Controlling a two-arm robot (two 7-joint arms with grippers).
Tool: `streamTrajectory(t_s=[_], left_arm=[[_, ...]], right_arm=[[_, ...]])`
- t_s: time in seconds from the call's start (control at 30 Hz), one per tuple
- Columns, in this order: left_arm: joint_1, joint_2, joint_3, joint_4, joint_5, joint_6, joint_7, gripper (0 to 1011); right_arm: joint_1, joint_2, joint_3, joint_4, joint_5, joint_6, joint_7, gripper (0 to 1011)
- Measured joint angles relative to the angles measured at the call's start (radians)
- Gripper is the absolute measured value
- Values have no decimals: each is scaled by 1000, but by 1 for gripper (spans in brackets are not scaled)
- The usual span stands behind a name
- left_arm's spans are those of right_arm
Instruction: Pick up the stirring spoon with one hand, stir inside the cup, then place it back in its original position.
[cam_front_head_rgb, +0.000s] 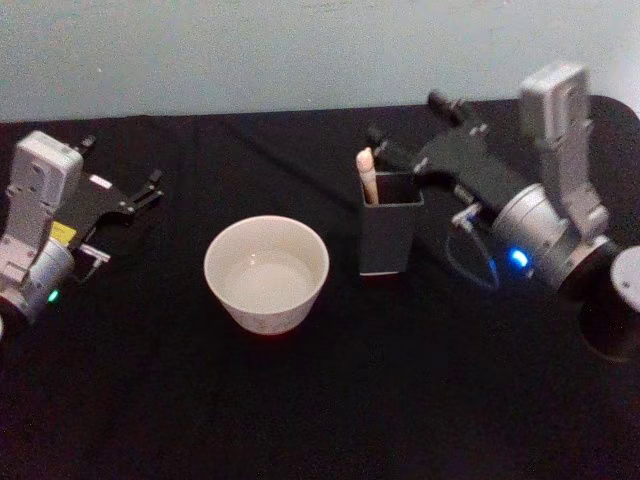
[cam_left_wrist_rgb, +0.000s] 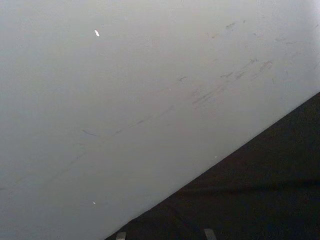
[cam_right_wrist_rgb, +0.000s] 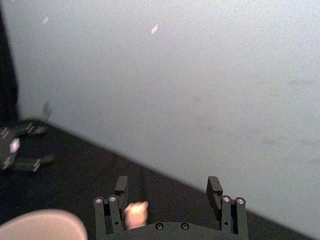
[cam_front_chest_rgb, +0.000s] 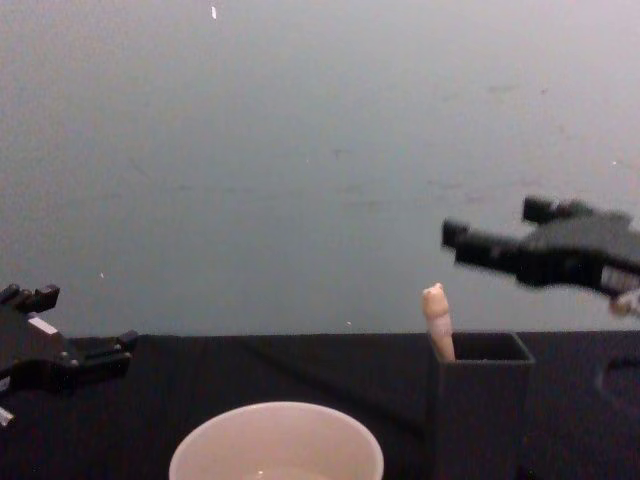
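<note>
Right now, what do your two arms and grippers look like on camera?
Both arms have silver-grey housings and black grippers. The left gripper carries a small white label, with a green light on the wrist. The right gripper has a thin cable looped behind it and a blue light on its round wrist.

Both arms end in matte black claws bolted to pale grey, boxy wrist housings. The left claw (cam_front_head_rgb: 150, 187) carries a small white label and a yellow sticker on its black body, with a green light glowing on the silver cylinder behind. The right claw (cam_front_head_rgb: 378, 140) has round silver screw heads by its fingers (cam_right_wrist_rgb: 121, 186), a blue light and a thin looping cable.
</note>
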Motion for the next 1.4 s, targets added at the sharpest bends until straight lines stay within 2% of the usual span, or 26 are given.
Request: streamTrajectory(t_s=[0.2, 0.3, 0.43, 0.57, 0.87, 1.1, 1.4], left_arm=[[0, 0, 0, 0, 0, 0, 0, 1001], [0, 0, 0, 0, 0, 0, 0, 1001], [0, 0, 0, 0, 0, 0, 0, 1001], [0, 0, 0, 0, 0, 0, 0, 1001], [0, 0, 0, 0, 0, 0, 0, 1001], [0, 0, 0, 0, 0, 0, 0, 1001], [0, 0, 0, 0, 0, 0, 0, 1001]], right_arm=[[19, -21, 38, 12, 4, -4, -55, 1002], [35, -33, 52, 60, -39, -5, -106, 1002], [41, -36, 54, 112, -88, -1, -134, 1002], [39, -39, 47, 162, -133, 17, -147, 1002], [32, -56, 36, 234, -195, 52, -161, 1002], [41, -71, 41, 271, -225, 59, -169, 1002], [40, -69, 40, 269, -224, 59, -169, 1002]])
